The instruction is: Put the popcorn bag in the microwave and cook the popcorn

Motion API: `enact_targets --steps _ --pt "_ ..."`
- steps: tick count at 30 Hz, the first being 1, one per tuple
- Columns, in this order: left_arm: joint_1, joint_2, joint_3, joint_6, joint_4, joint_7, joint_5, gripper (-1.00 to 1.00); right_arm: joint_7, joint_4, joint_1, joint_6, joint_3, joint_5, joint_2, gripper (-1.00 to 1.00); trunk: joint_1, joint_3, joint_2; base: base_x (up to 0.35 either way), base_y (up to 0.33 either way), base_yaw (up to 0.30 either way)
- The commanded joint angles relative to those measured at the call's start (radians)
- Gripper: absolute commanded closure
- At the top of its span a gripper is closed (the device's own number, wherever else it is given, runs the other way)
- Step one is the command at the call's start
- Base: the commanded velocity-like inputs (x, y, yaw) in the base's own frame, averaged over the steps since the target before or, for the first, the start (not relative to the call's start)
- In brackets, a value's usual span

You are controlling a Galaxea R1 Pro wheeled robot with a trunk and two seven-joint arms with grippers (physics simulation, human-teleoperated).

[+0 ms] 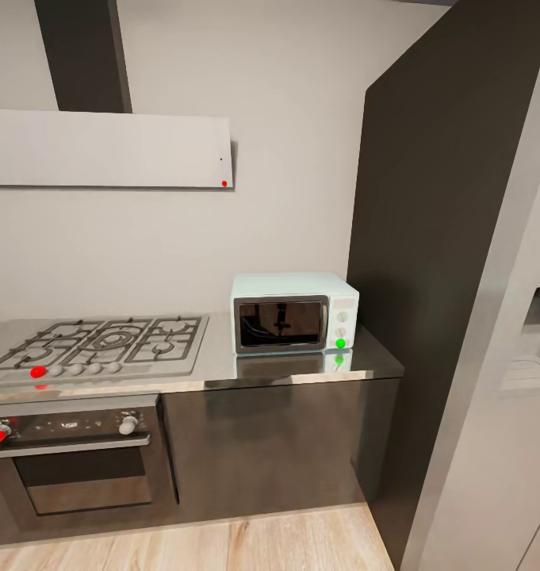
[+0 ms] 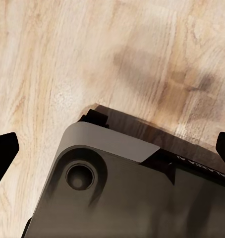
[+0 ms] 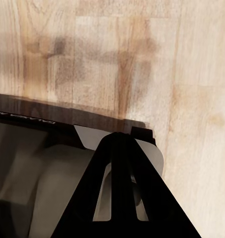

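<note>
My left pincer showed as two dark fingertips at the far left and far right edges of its wrist frame, spread wide, released and empty, with wooden floor beyond and the robot's grey base below. My right pincer had its fingers drawn together into one dark wedge at lower centre, clenched on nothing I could see.

In the head frame I counted one microwave, right of centre, door closed, one green light on its panel, standing on the desk. Left of it lay one hob with a row of knobs, and one oven at lower left. One hood hung at upper left.

I saw no bag on this stretch of desk, so I could not say where it was.

I judged that such a bag would be light and soft, easily crushed, and best pinched gently at its rolled rim and kept upright so nothing spilled.
</note>
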Motion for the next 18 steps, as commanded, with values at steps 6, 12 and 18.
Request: enact_targets --steps 6,12,18 --pt "-0.001 0.0 -0.008 -0.002 0.0 0.004 0.008 -1.0 0.001 0.003 -0.001 -0.005 -0.008 0.005 -0.001 1.0 0.0 -0.001 -0.001 0.0 0.0 0.0" --pt "-0.001 0.0 -0.008 -0.002 0.0 0.004 0.008 -1.0 0.001 0.003 -0.001 -0.005 -0.008 0.005 -0.001 1.0 0.0 -0.001 -0.001 0.0 0.0 0.0" --pt "-0.001 0.0 -0.008 -0.002 0.0 0.004 0.008 -1.0 0.001 0.003 -0.001 -0.005 -0.008 0.005 -0.001 1.0 0.0 -0.001 -0.001 0.0 0.0 0.0"
